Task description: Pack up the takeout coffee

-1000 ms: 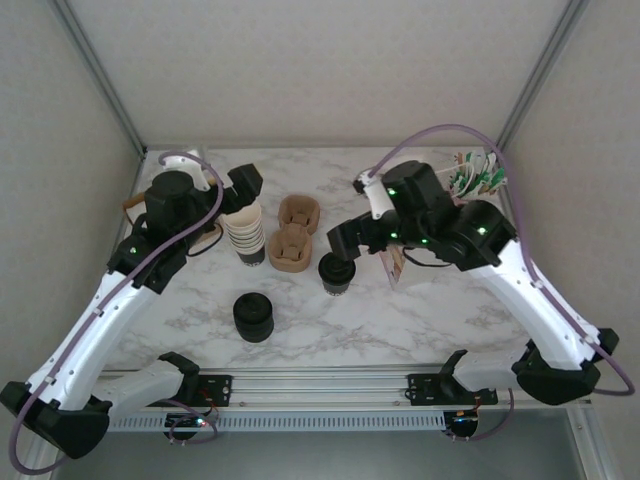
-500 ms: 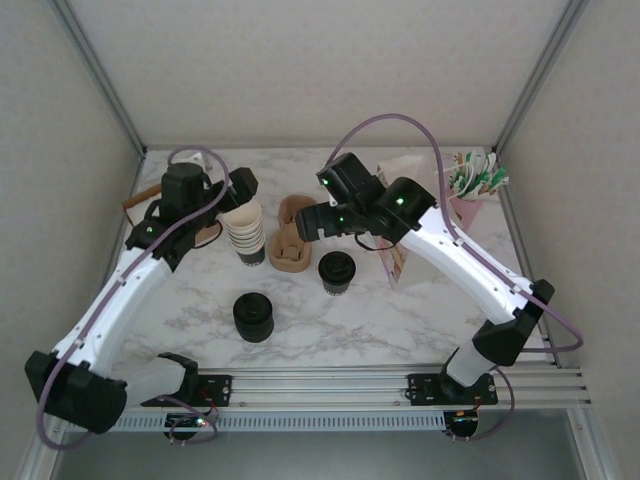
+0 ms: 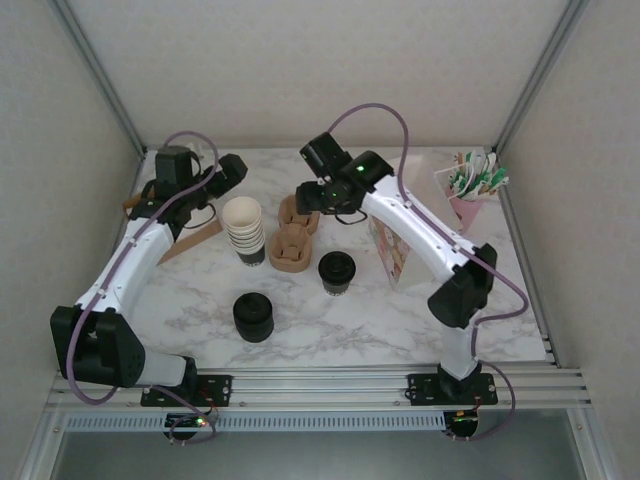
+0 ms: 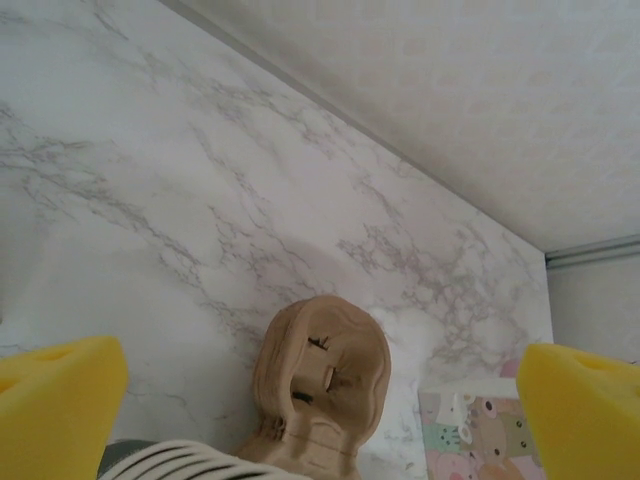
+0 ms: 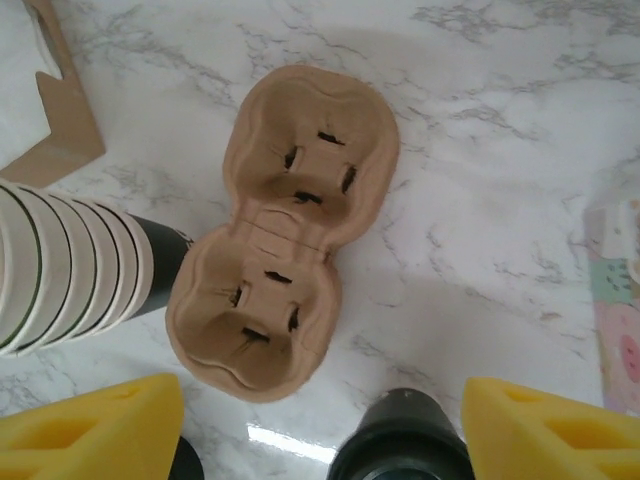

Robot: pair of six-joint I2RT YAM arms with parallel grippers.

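We describe the table from left to right. The left gripper [image 3: 228,172] hangs at the far left. Its jaws stand wide apart and grip nothing. Near it stands the stack of lidless cups [image 3: 243,230], and closer to the arm bases stands the stack of black lids [image 3: 254,317].

At the centre lies the two-well pulp cup carrier [image 3: 293,235], and both wells are vacant. The right gripper [image 3: 312,196] hovers over the far end of the carrier. Its jaws are apart and hold nothing.

The takeout coffee [image 3: 337,272] stands upright on the table, just to the right of the carrier's near well. It sits between the carrier and a patterned paper bag [image 3: 388,250]. In the right wrist view its lid [image 5: 400,442] shows at the lower edge.

Handling, in our judgement:
- **Weight:** We cannot tell the fill. Treat the cup as full and keep it upright.
- **Wall:** The paper wall is thin and will yield to a hard squeeze.
- **Lid:** The plastic is smooth and may pop off.
- **Hold:** Grip the wall below the lid rim, with moderate force.
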